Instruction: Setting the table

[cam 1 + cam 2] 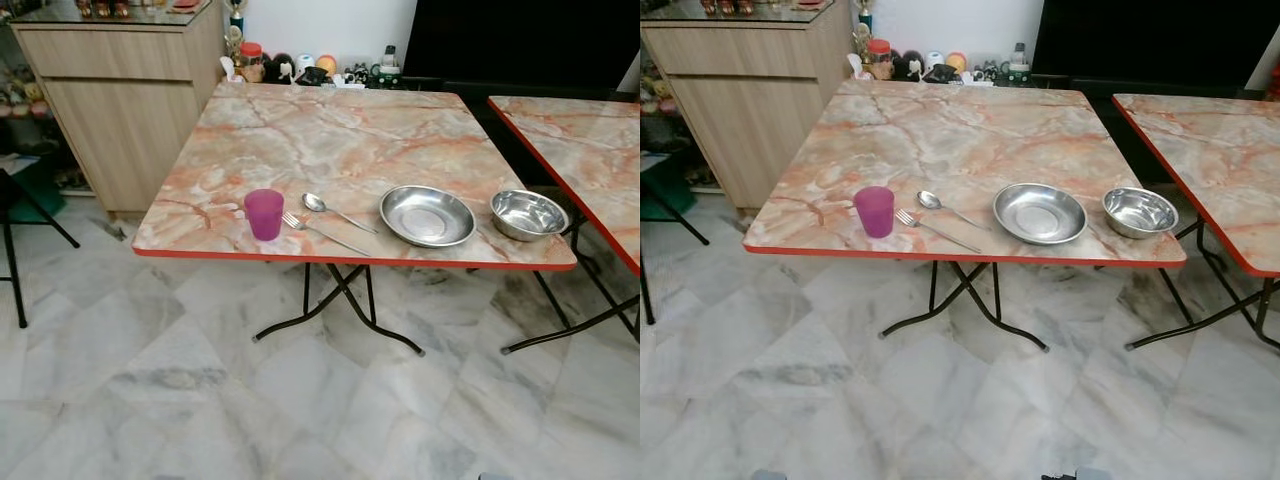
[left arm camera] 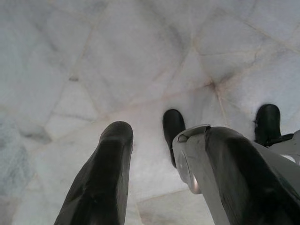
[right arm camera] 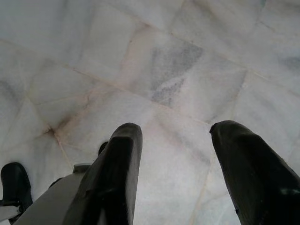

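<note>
Table (image 1: 330,140) bare behind the front row: cup (image 1: 264,214), fork (image 1: 322,233), spoon (image 1: 335,210), plate (image 1: 427,216), bowl (image 1: 528,214).

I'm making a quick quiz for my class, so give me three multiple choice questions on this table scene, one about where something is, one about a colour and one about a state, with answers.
1. Where does the fork lie?
A. Between cup and plate
B. Inside the bowl
C. On the floor

2. What colour is the cup?
A. Green
B. Purple-pink
C. White

3. How are the left gripper's fingers?
A. Shut on a spoon
B. Apart, holding nothing
C. Shut on the cup

Answers: 1 A, the fork rests with the spoon between the cup and the steel plate. 2 B, the cup is purple-pink. 3 B, floor tile shows between the fingers.
</note>
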Robot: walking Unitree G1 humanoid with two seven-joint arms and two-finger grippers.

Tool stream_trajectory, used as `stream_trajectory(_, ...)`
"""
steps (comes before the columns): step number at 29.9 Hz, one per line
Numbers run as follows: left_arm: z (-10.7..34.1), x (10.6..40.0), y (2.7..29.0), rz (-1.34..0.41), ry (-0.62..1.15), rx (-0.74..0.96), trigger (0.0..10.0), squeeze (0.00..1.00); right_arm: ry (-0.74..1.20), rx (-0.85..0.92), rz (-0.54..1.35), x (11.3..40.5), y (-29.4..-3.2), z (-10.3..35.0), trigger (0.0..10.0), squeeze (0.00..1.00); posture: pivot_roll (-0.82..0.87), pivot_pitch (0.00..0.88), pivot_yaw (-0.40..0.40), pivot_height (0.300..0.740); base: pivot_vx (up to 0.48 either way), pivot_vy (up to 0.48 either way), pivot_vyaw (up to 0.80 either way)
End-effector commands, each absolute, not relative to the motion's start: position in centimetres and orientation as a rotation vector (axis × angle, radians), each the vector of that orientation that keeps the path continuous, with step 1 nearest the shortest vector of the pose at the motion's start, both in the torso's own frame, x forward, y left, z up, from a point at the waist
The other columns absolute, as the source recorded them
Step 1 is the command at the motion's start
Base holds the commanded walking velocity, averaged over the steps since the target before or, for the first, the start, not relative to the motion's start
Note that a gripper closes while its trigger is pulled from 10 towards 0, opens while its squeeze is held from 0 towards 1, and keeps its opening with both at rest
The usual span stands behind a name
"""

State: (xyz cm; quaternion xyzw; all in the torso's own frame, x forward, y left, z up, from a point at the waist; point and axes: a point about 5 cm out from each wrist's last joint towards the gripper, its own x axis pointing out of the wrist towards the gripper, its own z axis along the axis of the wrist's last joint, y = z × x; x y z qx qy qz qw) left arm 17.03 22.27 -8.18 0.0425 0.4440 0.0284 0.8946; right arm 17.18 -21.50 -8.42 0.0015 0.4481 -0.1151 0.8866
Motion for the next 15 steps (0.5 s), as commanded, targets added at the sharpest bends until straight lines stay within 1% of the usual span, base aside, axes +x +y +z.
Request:
stream_trajectory(1,-6.48,21.39,20.71,0.044,0.887,-0.009,10.0,0.00,0.918,0.178,-0.176,19.03,-19.34,-8.00,10.0,0.00,0.09,0.101,-0.043,0.740,0.000,0.000,0.00)
stream_trajectory(15,-6.31,21.63,20.82,0.057,0.871,-0.038,10.0,0.00,0.924,0.171,-0.163,18.91,-19.22,-8.08,10.0,0.00,0.09,0.104,-0.043,0.740,0.000,0.000,0.00)
